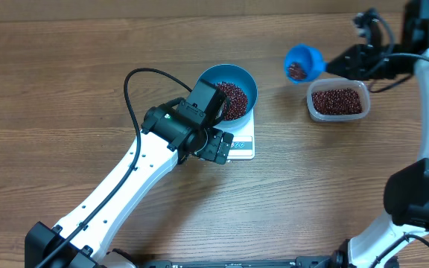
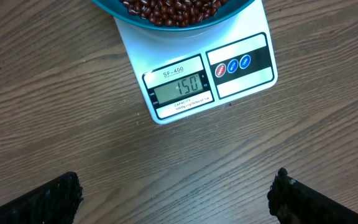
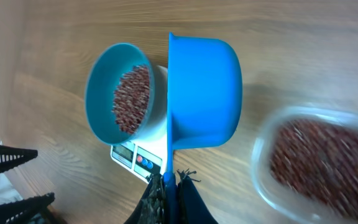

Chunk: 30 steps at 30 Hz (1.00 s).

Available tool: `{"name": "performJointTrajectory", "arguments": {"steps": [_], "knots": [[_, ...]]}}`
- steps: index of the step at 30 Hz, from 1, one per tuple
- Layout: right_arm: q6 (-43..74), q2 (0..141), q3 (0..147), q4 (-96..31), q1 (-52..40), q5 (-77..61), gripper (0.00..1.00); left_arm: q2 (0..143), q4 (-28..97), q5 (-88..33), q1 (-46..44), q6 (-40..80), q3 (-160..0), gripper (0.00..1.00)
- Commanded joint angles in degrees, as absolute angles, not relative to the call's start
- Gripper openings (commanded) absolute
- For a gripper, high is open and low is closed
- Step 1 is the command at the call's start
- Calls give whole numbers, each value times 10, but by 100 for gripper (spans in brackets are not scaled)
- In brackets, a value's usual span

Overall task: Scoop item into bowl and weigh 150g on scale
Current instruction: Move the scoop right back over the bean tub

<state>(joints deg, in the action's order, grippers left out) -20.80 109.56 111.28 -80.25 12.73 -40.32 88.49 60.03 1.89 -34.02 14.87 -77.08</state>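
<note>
Nearest the left wrist lens, the left gripper [image 2: 178, 199] shows its black fingertips [image 2: 48, 199] spread wide at the bottom corners, holding nothing. It hangs low over the brown wooden table [image 1: 51, 74], I judge so that its camera can read the scale.

Glossy dark red-brown beans [image 1: 233, 99] heap the round bright blue bowl [image 1: 249, 80], which sits on the flat white square scale [image 2: 135, 50] at the centre of the overhead frame. Its display [image 2: 178, 87] shows 150, so I'd call the target met.

Outward, at upper right, the right gripper [image 3: 169, 186] is pressed together on the thin handle of the blue plastic scoop [image 3: 204, 93]. The scoop is held clear of the bowl with a few beans inside, probably so nothing more drops in. Just beside it, the clear plastic tub [image 1: 313, 112] holds the spare beans.
</note>
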Motion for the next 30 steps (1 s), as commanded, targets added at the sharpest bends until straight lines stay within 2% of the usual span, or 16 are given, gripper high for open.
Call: {"name": "performJointTrajectory", "arguments": {"steps": [1,6,18,30], "knots": [[-210,1069,1129,-820,162,-408,4,871,599,15,-338,150,-774,100],[-172,1067,1129,-837,194,-347,4,871,599,15,-338,150,-774,99],[-77,1016,1129,-824,188,-150,4,871,599,15,-338,150,-774,99],[-52,996,1128,-828,95,13,4,871,599,15,-338,150,-774,99]]}}
